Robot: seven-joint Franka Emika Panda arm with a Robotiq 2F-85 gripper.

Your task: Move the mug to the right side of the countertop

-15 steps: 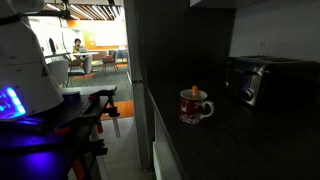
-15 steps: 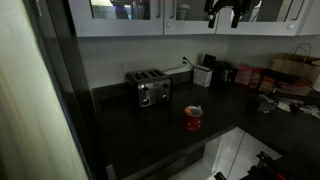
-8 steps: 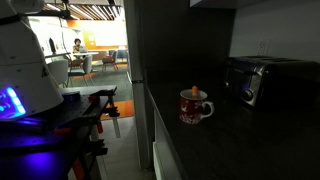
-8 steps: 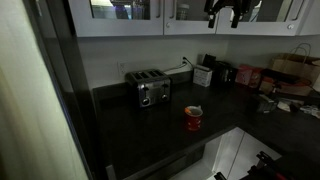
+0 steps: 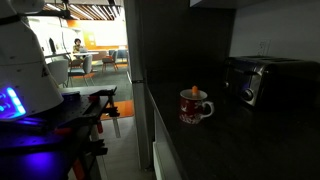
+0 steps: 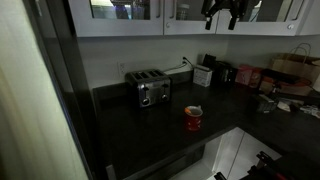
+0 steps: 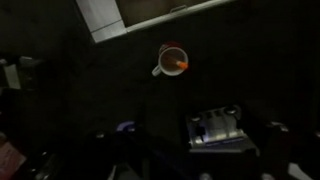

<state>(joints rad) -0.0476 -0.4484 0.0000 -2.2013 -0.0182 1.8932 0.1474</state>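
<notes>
**A:** What's around your mug (image 6: 193, 117)?

**B:** It stands upright near the front edge of the counter (image 6: 130, 130), with an orange bit in its top. The toaster (image 6: 150, 90) sits near it, toward the back edge. A white box (image 6: 203, 75) stands farther along the back edge, and a paper bag (image 6: 295, 68) at the counter's end, both well apart from the mug.

**A:** And your gripper (image 6: 222, 10)?

**B:** It hangs high above the counter, level with the cabinets (image 6: 110, 10) and well apart from the mug. In the wrist view you look straight down on the mug. The fingers are spread wide open.
</notes>
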